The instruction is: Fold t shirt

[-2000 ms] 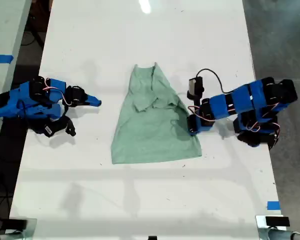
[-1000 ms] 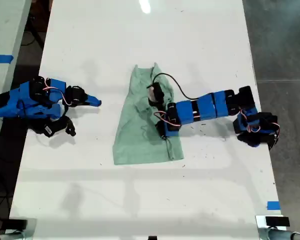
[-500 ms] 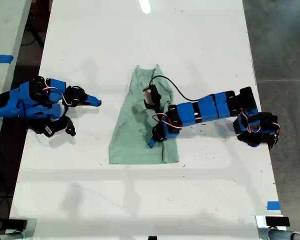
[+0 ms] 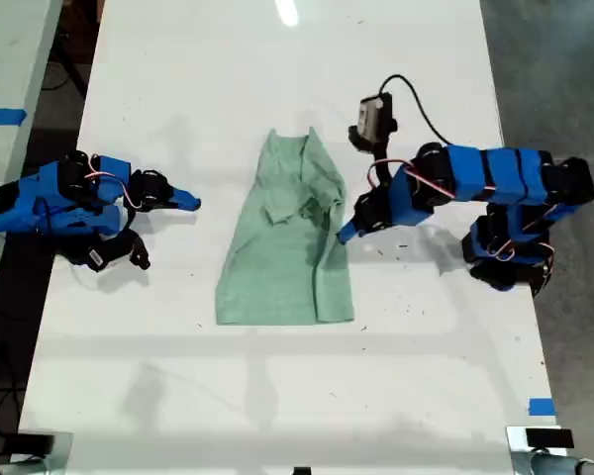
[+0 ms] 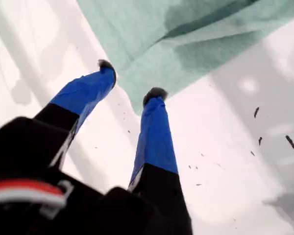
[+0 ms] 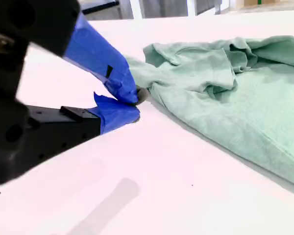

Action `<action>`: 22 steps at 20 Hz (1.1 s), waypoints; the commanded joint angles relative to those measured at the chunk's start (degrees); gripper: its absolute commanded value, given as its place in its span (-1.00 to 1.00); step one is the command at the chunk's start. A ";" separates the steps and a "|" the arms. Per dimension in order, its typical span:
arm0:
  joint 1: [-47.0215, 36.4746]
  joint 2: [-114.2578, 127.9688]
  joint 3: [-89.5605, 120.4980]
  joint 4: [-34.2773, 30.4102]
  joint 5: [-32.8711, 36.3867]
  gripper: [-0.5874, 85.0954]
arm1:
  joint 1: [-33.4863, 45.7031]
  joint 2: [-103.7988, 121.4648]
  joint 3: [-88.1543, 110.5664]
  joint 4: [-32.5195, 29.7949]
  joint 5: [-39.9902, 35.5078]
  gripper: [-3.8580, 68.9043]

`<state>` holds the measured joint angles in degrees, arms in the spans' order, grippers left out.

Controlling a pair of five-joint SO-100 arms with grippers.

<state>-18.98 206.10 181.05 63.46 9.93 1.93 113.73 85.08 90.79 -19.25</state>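
T shirt [image 4: 284, 242] lies flat near the middle of the white table [image 4: 277, 79], neck end toward the far edge in the exterior view, straight hem toward the near edge. The edge on the exterior view's right is doubled over onto the body, giving a thicker strip there. Cloth is bunched and rumpled below the neck.

My first gripper [image 5: 130, 81] is on the arm reaching in from the exterior view's right [image 4: 348, 231]. Fingers released, spread apart, nothing between them. Both dark tips [image 5: 155, 93] sit at the shirt's edge; from the first wrist view I cannot tell whether they touch the cloth [image 5: 186, 34] or hang just above it. Small dark specks on the table beside it. A cable loops up from this arm to its camera.

My second gripper [image 6: 136, 104] is on the arm at the exterior view's left [image 4: 186, 204], well apart from the shirt. Fingers clenched together, tip to tip, nothing held. In the second wrist view the shirt [image 6: 235, 93] lies beyond the tips with bare table between. That arm is folded low over the table near the table's edge at the exterior view's left.
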 commanded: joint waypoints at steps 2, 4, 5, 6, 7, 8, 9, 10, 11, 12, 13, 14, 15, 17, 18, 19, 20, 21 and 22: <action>-0.09 0.35 0.00 -1.05 0.00 -0.99 | 6.77 26.37 34.80 -14.59 -1.05 -0.83; -0.09 0.35 0.00 -1.05 0.00 -0.99 | 9.14 41.84 54.14 -23.12 -4.66 -0.86; -0.09 0.35 0.00 -1.05 0.00 -0.99 | 9.93 51.06 62.67 -25.49 -5.89 -0.86; -0.26 0.35 0.00 -1.05 0.00 -0.99 | 10.37 60.56 69.96 -26.10 -7.29 -0.86; -0.44 0.35 0.00 -1.05 0.00 -0.99 | 10.81 69.08 76.64 -26.28 -8.61 -0.86; -0.44 0.35 0.00 -1.05 0.00 -0.99 | 10.90 77.17 81.91 -24.17 -8.96 -0.86; -0.44 0.35 0.00 -1.05 0.00 -0.99 | 11.07 85.78 85.87 -20.13 -9.23 -0.86; -0.44 0.35 0.00 -1.05 0.00 -0.99 | 12.22 87.36 88.07 -18.46 -9.58 -0.86; -0.44 0.35 0.09 -1.05 -0.09 -0.99 | 12.48 87.10 90.00 -19.25 -10.72 -0.86; -0.44 0.35 0.09 -1.14 -0.09 -0.99 | 13.45 87.10 92.81 -20.65 -10.72 -0.86; -0.44 0.35 0.09 -1.14 -0.09 -0.99 | 15.03 87.10 92.55 -20.13 -10.81 -0.86; -0.35 0.35 0.18 -1.14 -0.09 -0.99 | 16.44 87.10 92.29 -18.63 -10.72 -0.86; -0.26 0.35 0.18 -1.14 -0.09 -0.99 | 17.93 87.19 92.72 -18.11 -9.49 -0.86; -0.26 0.35 0.18 -1.23 -0.09 -0.99 | 17.31 87.19 92.55 -17.49 -8.26 -0.86; -0.26 0.35 0.18 -1.23 -0.09 -0.99 | 17.31 87.19 92.55 -17.31 -8.09 -0.86; -0.26 0.35 0.18 -1.23 -0.09 -0.99 | 17.40 87.19 92.55 -17.31 -8.09 -0.86; -0.26 0.35 0.18 -1.23 -0.09 -0.99 | 17.67 87.19 92.55 -17.14 -8.00 -0.86; -0.35 0.35 0.18 -1.23 -0.09 -0.99 | 17.75 87.19 92.55 -16.96 -7.38 -0.83; -0.35 0.35 0.18 -1.23 -0.09 -0.99 | 17.40 87.19 92.64 -16.87 -4.92 -0.84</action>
<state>-18.98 206.10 181.14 63.46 9.93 19.07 200.13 174.55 73.56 -26.98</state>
